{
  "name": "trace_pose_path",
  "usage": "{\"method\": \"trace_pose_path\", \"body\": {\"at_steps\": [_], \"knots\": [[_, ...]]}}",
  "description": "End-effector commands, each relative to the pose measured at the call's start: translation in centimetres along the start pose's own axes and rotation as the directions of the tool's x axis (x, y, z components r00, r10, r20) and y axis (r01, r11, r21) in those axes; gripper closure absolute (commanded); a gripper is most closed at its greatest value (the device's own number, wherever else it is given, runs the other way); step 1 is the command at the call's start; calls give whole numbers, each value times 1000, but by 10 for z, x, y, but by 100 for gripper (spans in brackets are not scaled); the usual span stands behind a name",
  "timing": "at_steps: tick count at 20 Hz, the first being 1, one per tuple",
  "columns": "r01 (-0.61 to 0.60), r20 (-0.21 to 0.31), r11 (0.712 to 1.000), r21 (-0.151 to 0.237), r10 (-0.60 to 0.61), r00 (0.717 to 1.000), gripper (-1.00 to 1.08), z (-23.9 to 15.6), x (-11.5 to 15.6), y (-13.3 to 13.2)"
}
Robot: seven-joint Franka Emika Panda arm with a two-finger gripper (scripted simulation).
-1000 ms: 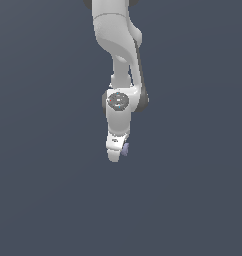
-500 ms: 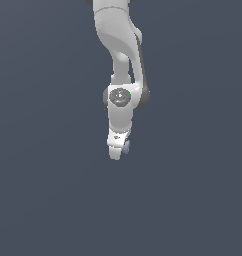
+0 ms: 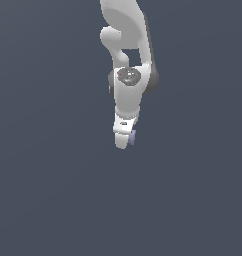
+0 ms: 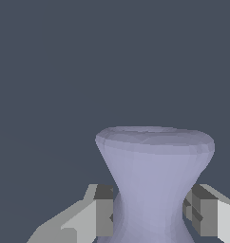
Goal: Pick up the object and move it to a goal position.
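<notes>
against plain slate-grey ground, the pincer [image 4: 155, 216] grips the pale lavender hourglass object [image 4: 155, 175] at its pinched waist.

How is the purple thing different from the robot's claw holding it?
The object is pale lavender; the end effector is white and grey. The object is curved and pinched at its waist; the end effector's fingers are blocky and flat. In the exterior view, the object looks narrower. They touch at the waist.
</notes>
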State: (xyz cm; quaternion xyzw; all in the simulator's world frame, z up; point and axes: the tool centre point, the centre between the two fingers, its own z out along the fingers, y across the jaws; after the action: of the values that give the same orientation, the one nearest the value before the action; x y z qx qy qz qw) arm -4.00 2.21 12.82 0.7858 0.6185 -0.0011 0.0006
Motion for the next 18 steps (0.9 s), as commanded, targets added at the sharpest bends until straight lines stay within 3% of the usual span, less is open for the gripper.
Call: {"method": "trace_pose_path", "body": {"at_steps": [1, 18], "knots": [[1, 0, 1000, -1, -1, 1000, 108, -23, 8, -9], [3, -1, 1000, 0, -3, 1000, 108, -206, 70, -76]]}}
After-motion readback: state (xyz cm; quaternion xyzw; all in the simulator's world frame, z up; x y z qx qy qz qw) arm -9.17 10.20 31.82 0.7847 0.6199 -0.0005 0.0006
